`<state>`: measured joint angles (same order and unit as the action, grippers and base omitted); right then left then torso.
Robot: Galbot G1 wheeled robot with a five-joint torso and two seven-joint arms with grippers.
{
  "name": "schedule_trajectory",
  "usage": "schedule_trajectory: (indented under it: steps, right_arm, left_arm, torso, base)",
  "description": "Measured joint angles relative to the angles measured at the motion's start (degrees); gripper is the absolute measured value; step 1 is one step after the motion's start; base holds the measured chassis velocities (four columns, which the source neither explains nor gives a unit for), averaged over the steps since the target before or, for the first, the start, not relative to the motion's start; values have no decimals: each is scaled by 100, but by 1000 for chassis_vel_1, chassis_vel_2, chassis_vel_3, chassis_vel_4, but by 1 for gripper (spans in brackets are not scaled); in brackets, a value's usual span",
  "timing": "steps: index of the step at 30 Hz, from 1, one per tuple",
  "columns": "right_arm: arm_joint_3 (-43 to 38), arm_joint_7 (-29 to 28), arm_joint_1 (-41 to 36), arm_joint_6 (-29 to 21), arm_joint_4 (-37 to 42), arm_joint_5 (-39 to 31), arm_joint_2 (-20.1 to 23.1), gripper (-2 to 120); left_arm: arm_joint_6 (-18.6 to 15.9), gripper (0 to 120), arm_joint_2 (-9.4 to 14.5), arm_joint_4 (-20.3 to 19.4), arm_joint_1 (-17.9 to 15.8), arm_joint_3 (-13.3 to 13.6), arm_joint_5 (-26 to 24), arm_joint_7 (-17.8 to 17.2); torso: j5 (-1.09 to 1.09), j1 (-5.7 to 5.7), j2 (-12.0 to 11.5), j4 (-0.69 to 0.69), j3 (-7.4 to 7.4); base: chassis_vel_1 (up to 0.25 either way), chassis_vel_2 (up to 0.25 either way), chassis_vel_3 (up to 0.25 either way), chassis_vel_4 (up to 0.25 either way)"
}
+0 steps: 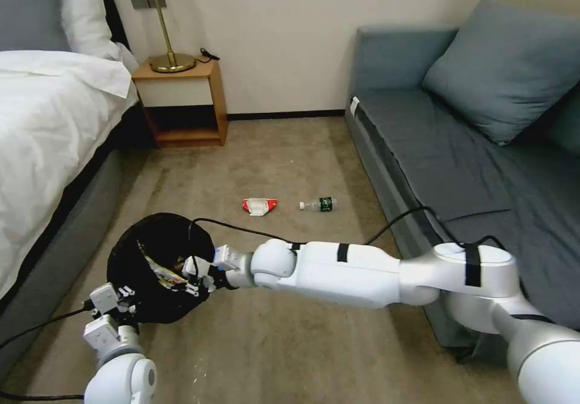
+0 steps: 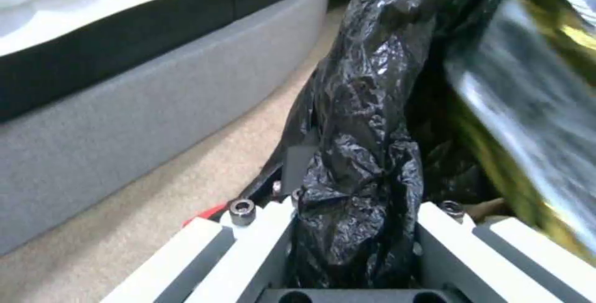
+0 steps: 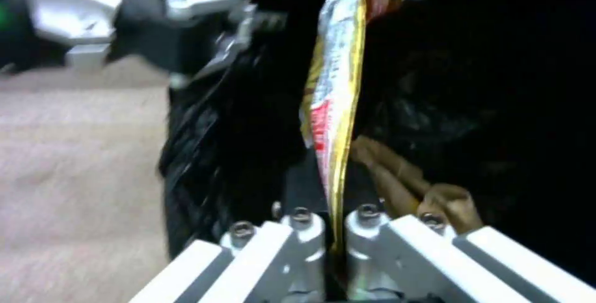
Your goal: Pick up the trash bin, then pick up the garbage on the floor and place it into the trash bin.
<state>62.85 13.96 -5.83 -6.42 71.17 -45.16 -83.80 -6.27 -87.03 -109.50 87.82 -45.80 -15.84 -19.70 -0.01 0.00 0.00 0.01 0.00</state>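
Right gripper [image 3: 335, 228]: clamping flat gold foil snack wrapper [image 3: 338, 89], reaching into bin mouth.
Left gripper [image 2: 354, 228]: pinching bag-covered rim at 7 o'clock of small round bin lined with black plastic bag [image 1: 158, 265].
Crumpled tan paper scrap [image 3: 403, 177]: lying inside bin.
Red-and-white packet [image 1: 260, 205]: lying on beige carpet [image 1: 290, 156] at 1 o'clock from bin.
Small clear green-labelled bottle [image 1: 318, 204]: lying at 3 o'clock beside packet.

My black bag [image 2: 360, 154] hides the trash bin's sides. My gold snack wrapper [image 3: 335, 107] runs off the right wrist view's edge, its print blurred. A tan paper scrap [image 3: 403, 177] is half lost in shadow. The bottle [image 1: 318, 204] label is too small to read.
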Motion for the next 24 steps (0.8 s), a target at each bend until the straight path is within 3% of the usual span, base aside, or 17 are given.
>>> schedule_trajectory:
  steps: [7,17,24]
  right_arm:
    - [-245,-424,-153,103,-292,285,-159,31]
    - [-471,-553,-285,224,-122,463,45,64]
    - [-720,-700,-447,344,103,535,182,93]
  left_arm:
    - [0,1,-35,-74,-7,20,-9,-2]
    - [-8,1,-13,-90,48,-77,-219,-46]
    - [-224,1,28,-167,66,-204,-765,-182]
  torso:
    - [0,0,0,-1,0]
    - [1,0,0,-1,0]
    - [1,0,0,-1,0]
  base:
    - [0,0,0,0]
    - [0,0,0,0]
    - [0,0,0,0]
